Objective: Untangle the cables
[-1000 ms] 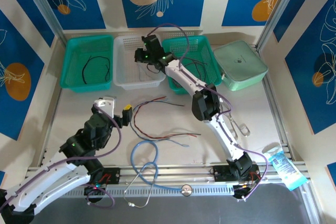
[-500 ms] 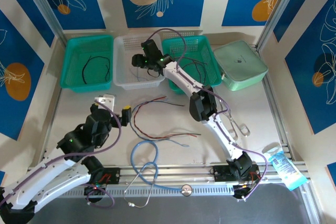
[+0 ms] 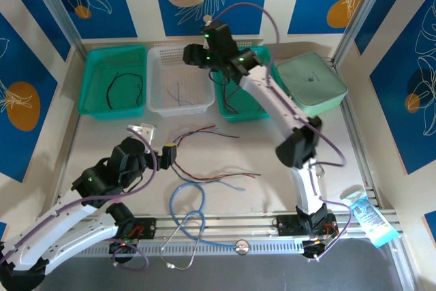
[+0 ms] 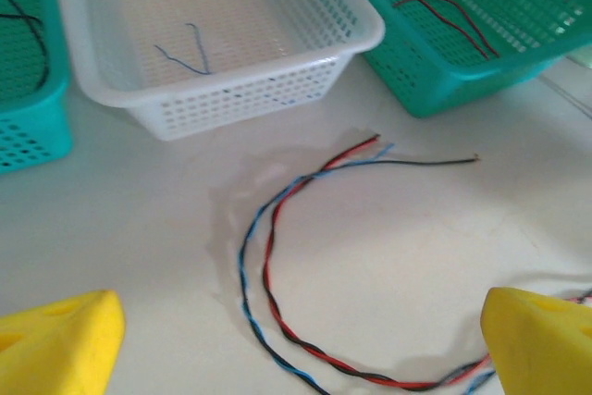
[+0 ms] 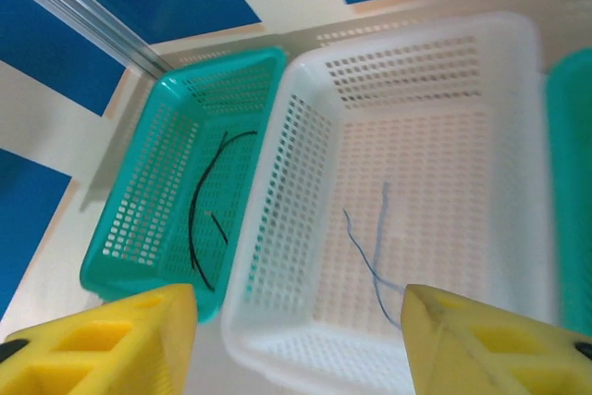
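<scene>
Pale tabletop between the arms holds the cables (image 4: 268,275): thin red, black and blue wires, loosely twisted together into an open curve whose loose ends fan toward the baskets. Two blue wires lie in the white basket (image 5: 287,182), a black wire (image 5: 192,228) in the left green basket (image 5: 139,201), and red and black ones (image 4: 453,16) in the right green basket (image 4: 518,53). The left gripper (image 4: 305,339) hangs near the curve with fingers spread wide, holding nothing, and the right gripper (image 5: 301,339), above the white basket, is spread and empty too.

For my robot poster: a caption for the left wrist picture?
Twisted red, blue and black cables lie near a white basket.
</scene>
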You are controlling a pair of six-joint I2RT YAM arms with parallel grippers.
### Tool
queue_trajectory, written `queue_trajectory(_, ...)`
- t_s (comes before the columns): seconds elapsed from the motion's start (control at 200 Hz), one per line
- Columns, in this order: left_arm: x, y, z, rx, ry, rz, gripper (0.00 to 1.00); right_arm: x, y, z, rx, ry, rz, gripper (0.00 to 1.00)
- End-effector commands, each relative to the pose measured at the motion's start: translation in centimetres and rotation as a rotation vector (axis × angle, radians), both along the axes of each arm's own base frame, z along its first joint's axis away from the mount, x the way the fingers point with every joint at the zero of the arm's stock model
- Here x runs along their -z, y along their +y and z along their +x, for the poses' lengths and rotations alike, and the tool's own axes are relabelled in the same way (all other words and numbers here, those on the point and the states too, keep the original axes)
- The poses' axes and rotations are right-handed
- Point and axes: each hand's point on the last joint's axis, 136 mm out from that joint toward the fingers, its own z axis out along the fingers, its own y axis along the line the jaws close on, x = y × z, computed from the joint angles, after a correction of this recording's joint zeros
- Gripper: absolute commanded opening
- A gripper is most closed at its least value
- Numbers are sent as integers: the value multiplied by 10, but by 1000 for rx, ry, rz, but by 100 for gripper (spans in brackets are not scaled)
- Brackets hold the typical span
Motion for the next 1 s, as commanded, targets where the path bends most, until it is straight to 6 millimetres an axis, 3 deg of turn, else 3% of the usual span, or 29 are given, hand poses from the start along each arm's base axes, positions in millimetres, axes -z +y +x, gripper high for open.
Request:
queue_trajectory(0.0, 8, -15, -6, 67, 59, -42, 98, 26, -52, -44, 123, 125, -100, 61)
queue_trajectory(0.105, 16, -33, -6, 145, 79, -42, 98, 56, -104, -92, 272, 237, -95, 61)
queue_trajectory(0.21, 23, -68, -10, 306, 88, -100, 97, 88, -150, -143, 383, 323, -72, 61)
queue_trajectory(0.3, 32, -89, -14, 404, 143, -106, 93, 114, -182, -179, 456, 368, -30, 60)
queue_trajectory(0.375, 42, -101, -16, 457, 202, -66, 92, 131, -195, -198, 458, 380, 1, 60)
queue_trajectory(0.62, 57, -152, -18, 617, 228, -20, 87, 176, -233, -227, 534, 504, 36, 58)
queue_trajectory(0.995, 109, -233, -19, 777, 367, 163, 75, 186, -272, -238, 558, 457, 167, 57)
